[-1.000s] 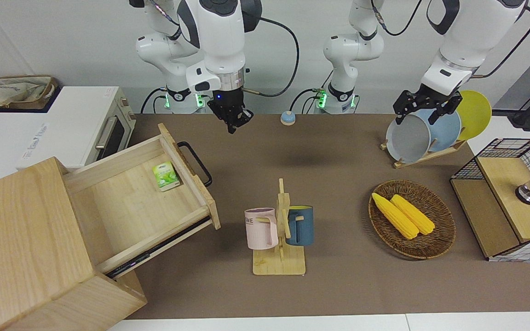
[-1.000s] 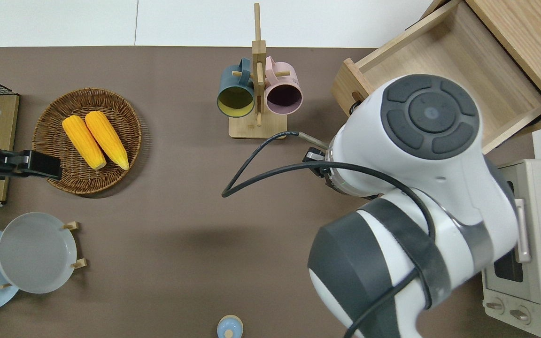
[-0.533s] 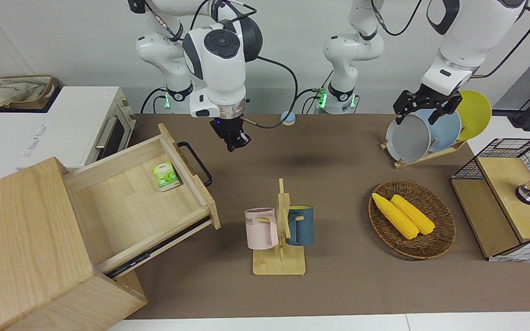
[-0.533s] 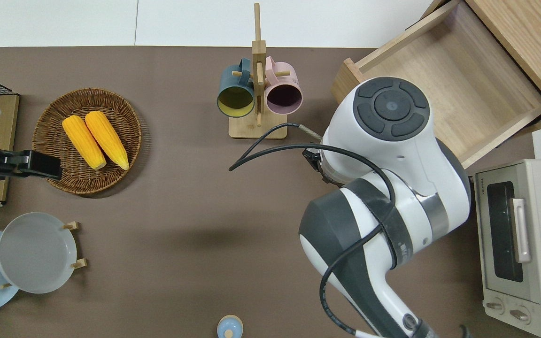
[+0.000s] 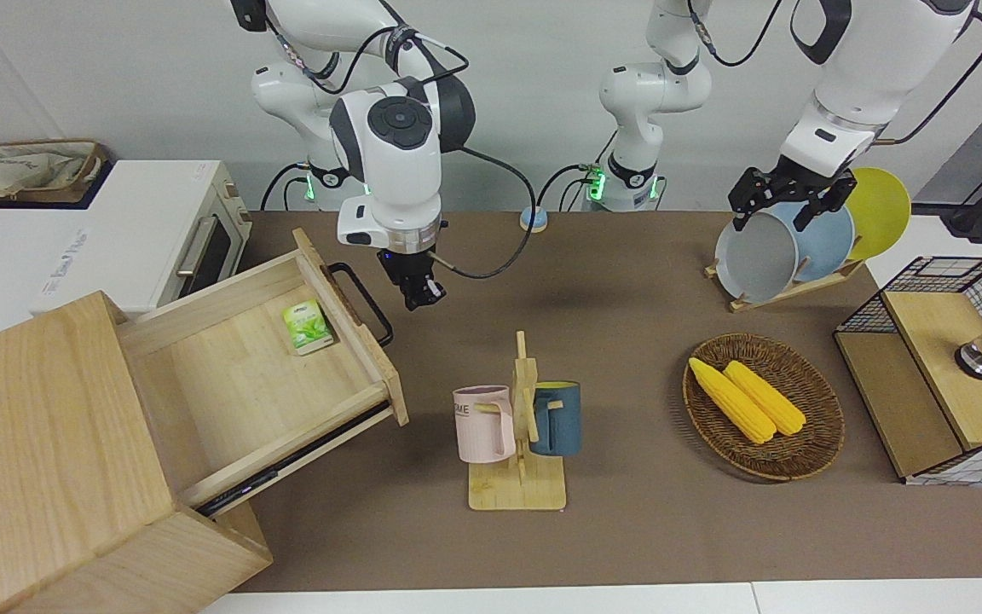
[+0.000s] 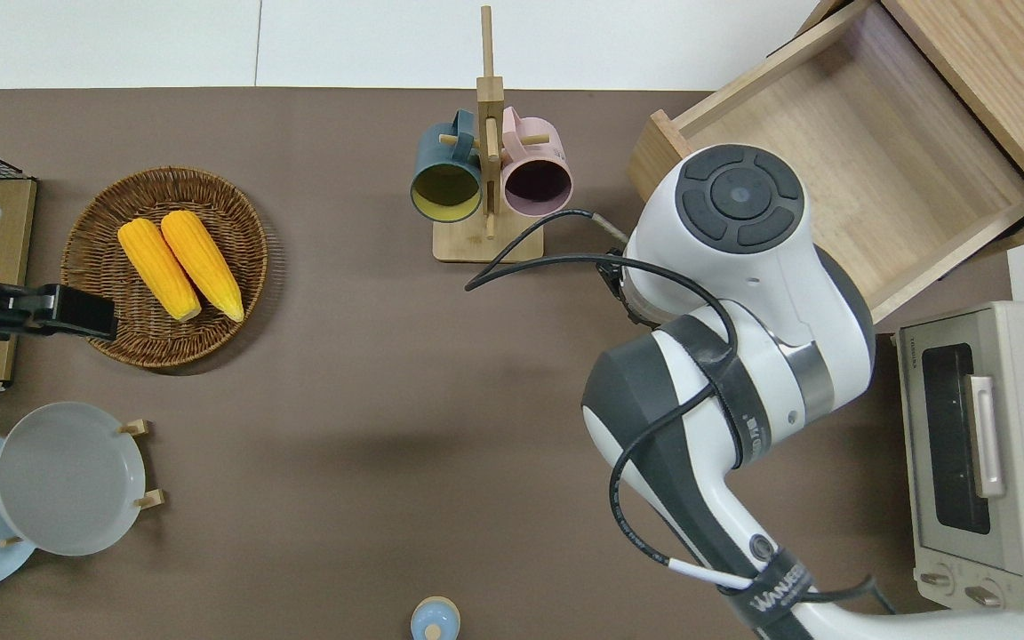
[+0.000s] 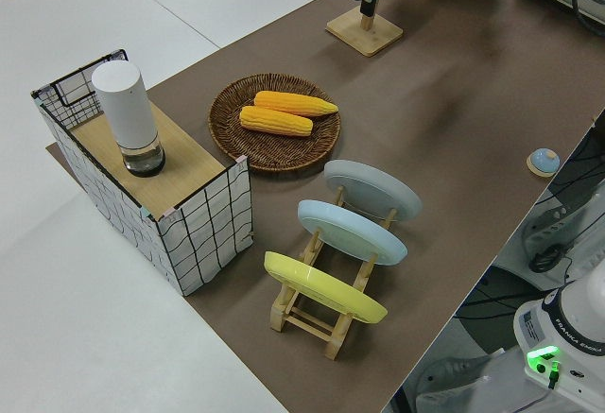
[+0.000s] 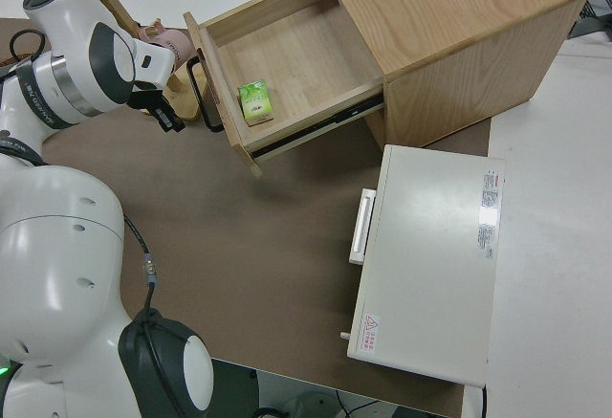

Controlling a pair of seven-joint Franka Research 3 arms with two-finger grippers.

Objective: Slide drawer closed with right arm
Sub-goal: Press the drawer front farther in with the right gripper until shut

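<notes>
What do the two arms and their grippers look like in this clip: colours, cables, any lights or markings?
Both are white jointed arms with dark grey joint caps and black cables looped alongside. The right arm has a silver wrist ring, a small blue light and a black right gripper; white lettering marks a dark band on it in the overhead view. The left arm, parked, ends in a black left gripper. Green lights glow at both bases.

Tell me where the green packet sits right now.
The green packet lies inside the open drawer, against its front panel, toward the right arm's end of the table; the right gripper hangs beside the drawer's handle.
</notes>
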